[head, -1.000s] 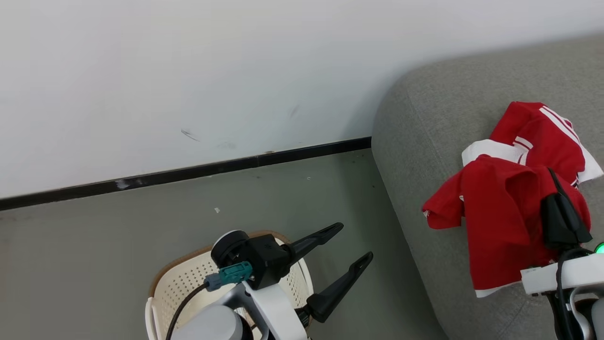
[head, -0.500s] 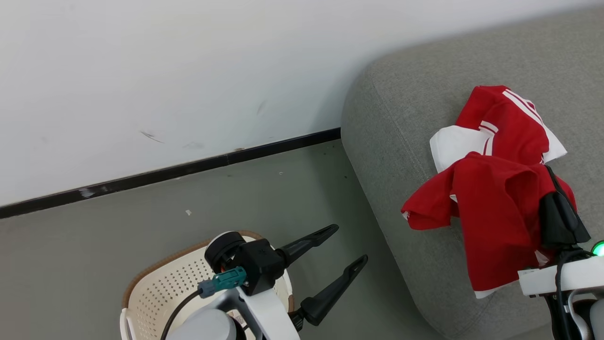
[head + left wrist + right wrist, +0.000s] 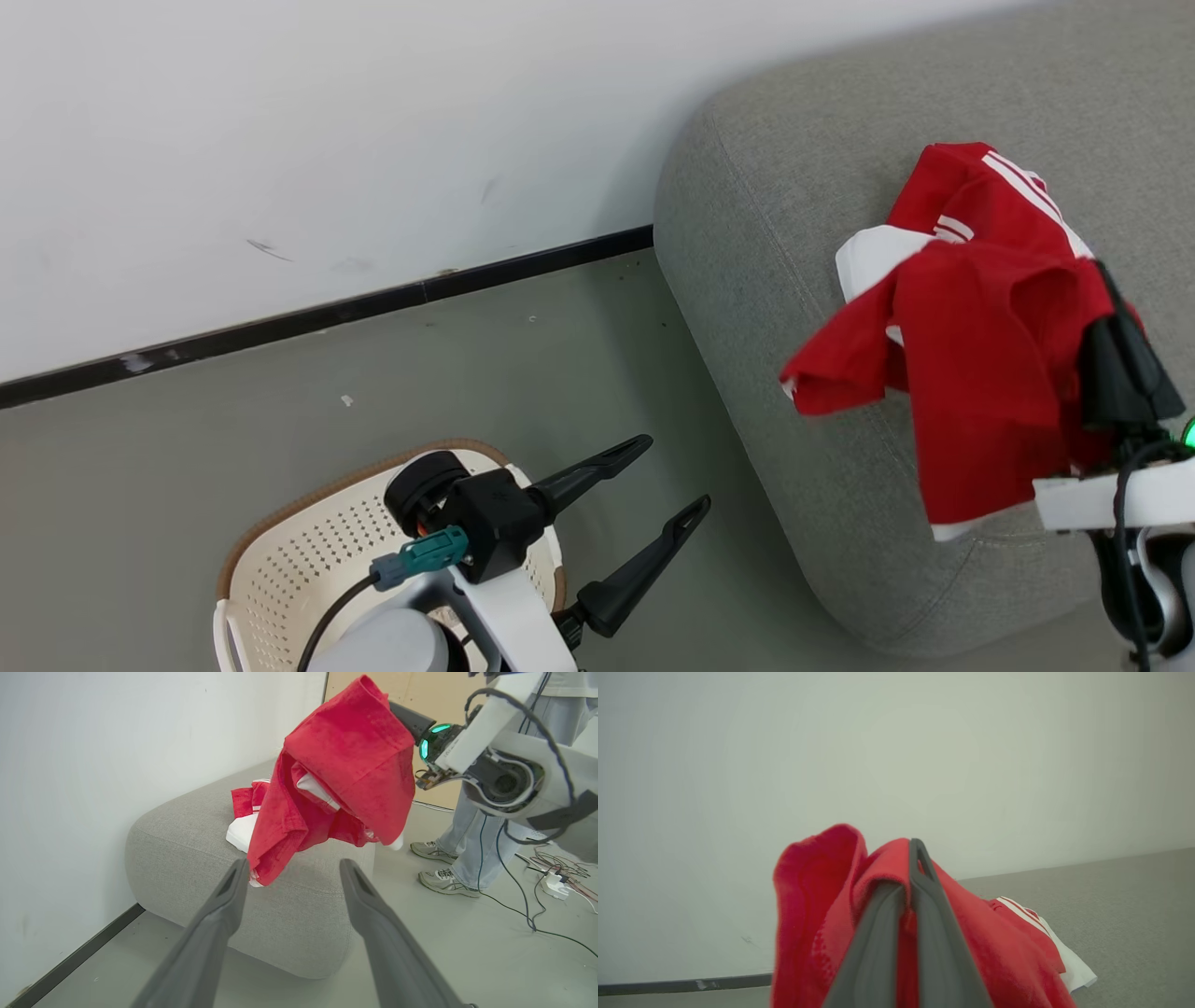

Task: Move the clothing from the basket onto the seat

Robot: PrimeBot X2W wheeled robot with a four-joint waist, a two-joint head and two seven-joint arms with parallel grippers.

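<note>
My right gripper (image 3: 1123,366) is shut on a bright red garment (image 3: 980,383) that hangs from it above the grey seat (image 3: 747,280). The pinched cloth (image 3: 812,896) folds over the closed fingers (image 3: 920,877). Under it on the seat lie a red piece with white stripes (image 3: 990,191) and a white piece (image 3: 864,261). My left gripper (image 3: 674,476) stands open and empty over the floor beside the cream basket (image 3: 308,551), whose inside my left arm mostly hides. In the left wrist view the open left gripper (image 3: 294,865) points at the hanging garment (image 3: 345,760).
A white wall with a black skirting strip (image 3: 373,303) runs behind the basket and seat. A person's legs and shoes (image 3: 448,858) stand past the seat's far side. Cables and a power strip (image 3: 551,882) lie on the floor there.
The head camera has turned, so the whole picture shifted up and left. My right gripper has carried the red garment a little further in over the seat. The left gripper stays open by the basket.
</note>
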